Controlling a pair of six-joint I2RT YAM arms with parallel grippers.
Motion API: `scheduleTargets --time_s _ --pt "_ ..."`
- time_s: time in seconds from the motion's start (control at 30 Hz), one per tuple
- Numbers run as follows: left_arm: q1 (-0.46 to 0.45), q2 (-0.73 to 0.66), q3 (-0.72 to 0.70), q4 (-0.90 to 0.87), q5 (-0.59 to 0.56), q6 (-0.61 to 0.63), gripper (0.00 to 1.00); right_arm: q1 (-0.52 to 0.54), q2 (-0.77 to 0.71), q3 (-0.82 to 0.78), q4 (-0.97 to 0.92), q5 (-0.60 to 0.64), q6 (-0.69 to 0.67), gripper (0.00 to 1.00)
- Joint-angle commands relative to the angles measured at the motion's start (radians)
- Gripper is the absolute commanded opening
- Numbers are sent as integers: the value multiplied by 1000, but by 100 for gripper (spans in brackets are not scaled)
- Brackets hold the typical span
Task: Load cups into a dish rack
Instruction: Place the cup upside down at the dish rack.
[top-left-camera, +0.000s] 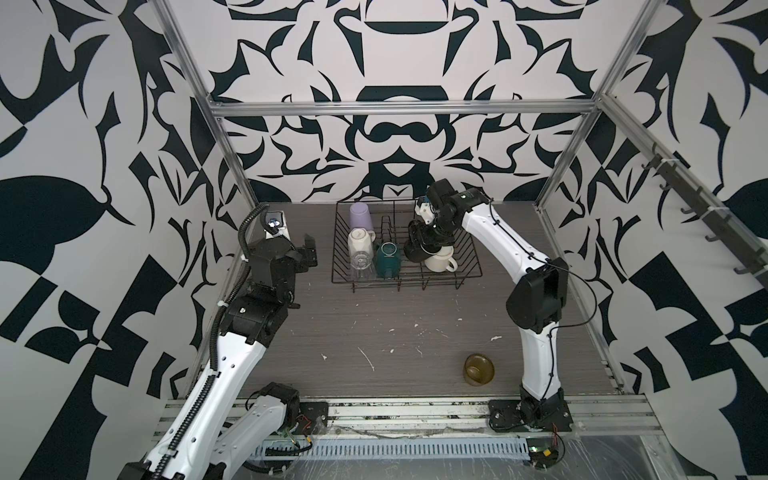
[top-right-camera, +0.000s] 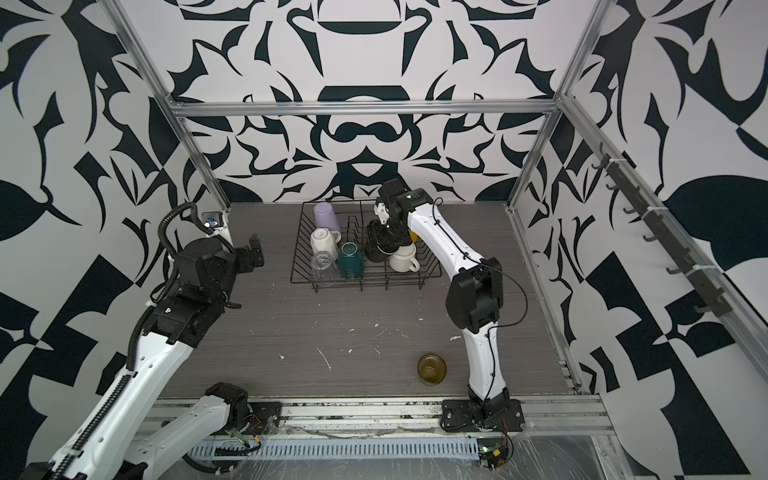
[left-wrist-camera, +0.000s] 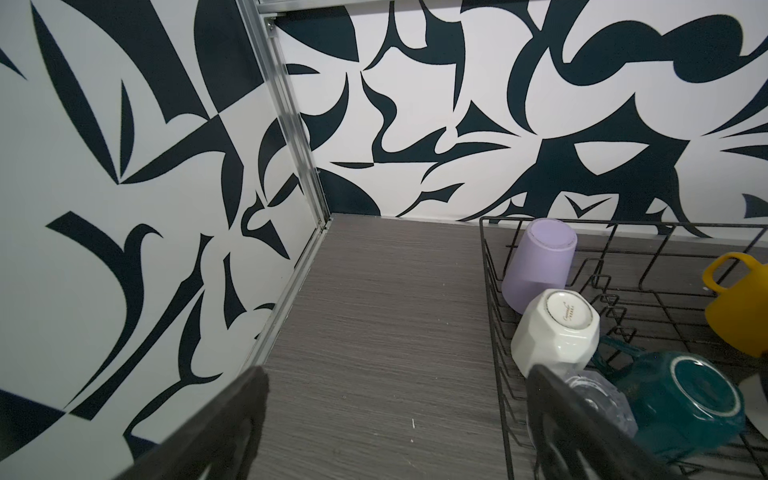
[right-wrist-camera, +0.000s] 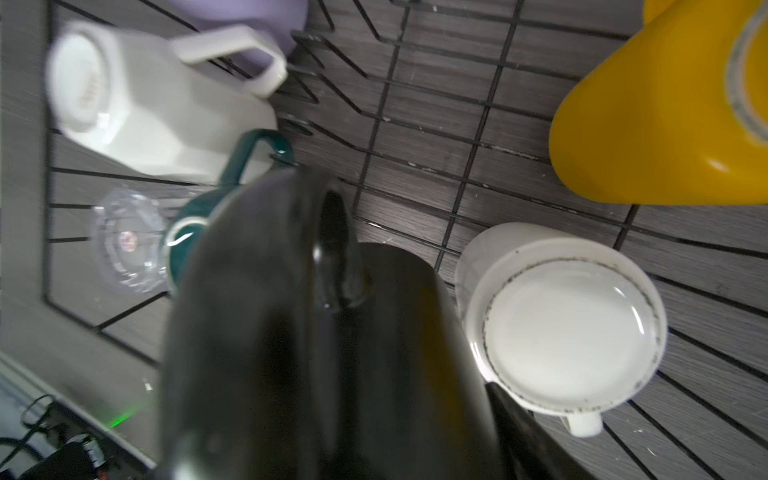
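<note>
In both top views the dish rack (top-left-camera: 374, 282) (top-right-camera: 432, 268) sits at 12 o'clock on the tabletop (top-left-camera: 374, 332). Along the rack's left side run the lilac tumbler (top-left-camera: 360, 216) at 10 o'clock, the white faceted mug (top-left-camera: 360, 245) at 9 and the clear glass (top-left-camera: 360, 266) at 8, all bottom-up. The teal mug (top-left-camera: 387, 259) is at 7 and a plain white mug (top-left-camera: 438, 259) at 4, both inverted too.

The right hand (top-left-camera: 422, 241) hangs over the rack's middle, its jaws spread wide around the black mug (top-left-camera: 413, 255). The right wrist view shows that mug (right-wrist-camera: 291, 332) close and blurred, handle uppermost, between the teal mug (right-wrist-camera: 187, 232) and the plain white mug (right-wrist-camera: 569, 328).

The yellow mug (right-wrist-camera: 656, 116) is plain only to the wrist cameras (left-wrist-camera: 735, 316). In a top view it is a sliver (top-right-camera: 412, 235) behind the right forearm at 2 o'clock in the rack.

Only the top views show the olive-brown cup (top-left-camera: 478, 369) (top-right-camera: 432, 369). It stands mouth-up on the tabletop at 5 o'clock, near the right arm's base.

The left hand (top-left-camera: 309, 251) (left-wrist-camera: 399, 374) is wide and empty, at 9 o'clock outside the rack. Its fingers (left-wrist-camera: 232, 415) cut off part of the clear glass (left-wrist-camera: 598, 399).

Whether the black mug touches the rack wires cannot be told. The colour inside the plain white mug is hidden.
</note>
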Motion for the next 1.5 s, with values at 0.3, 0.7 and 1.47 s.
scheduleTargets --time_s 0.3,0.7,1.47 --pt "17 -24 17 -35 14 -26 99 32 100 159 -56 138 -16 0" --pt "30 -24 15 -42 33 -32 99 42 196 235 -97 176 -23 0" --pt "48 -24 14 -53 66 -39 99 45 212 261 -115 162 -43 74"
